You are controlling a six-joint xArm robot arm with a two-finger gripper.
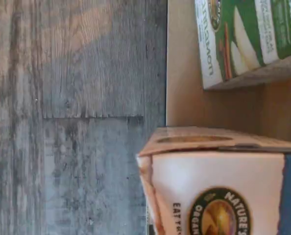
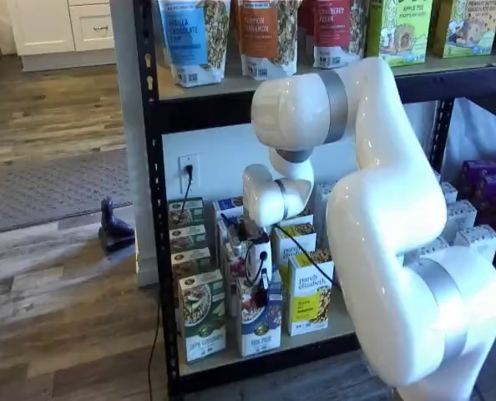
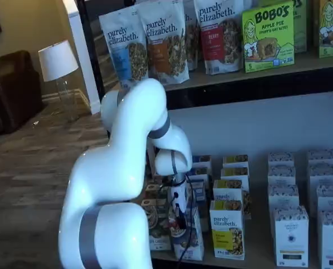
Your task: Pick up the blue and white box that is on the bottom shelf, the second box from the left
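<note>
The blue box (image 2: 260, 322) stands at the front edge of the bottom shelf (image 2: 331, 330), between a green box (image 2: 202, 313) on its left and a yellow "purely elizabeth" box (image 2: 309, 292) on its right. The wrist view shows its white end (image 1: 224, 191) up close, with a round logo reading "NATURE'S" and "ORGANIC" and the words "EAT W…" cut off; the green box (image 1: 248, 39) beyond it bears "ORGANIC" and "cinnamon".

On the upper shelf (image 3: 239, 75) stand "purely elizabeth" bags (image 3: 166, 39) and a green "BOBO'S APPLE PIE" box (image 3: 268, 36).

The gripper (image 2: 255, 267) hangs directly over the blue box (image 3: 190, 235), reaching down to its top in both shelf views. Cables and the arm (image 3: 127, 185) hide the fingers, so I cannot tell whether they are apart or closed.
</note>
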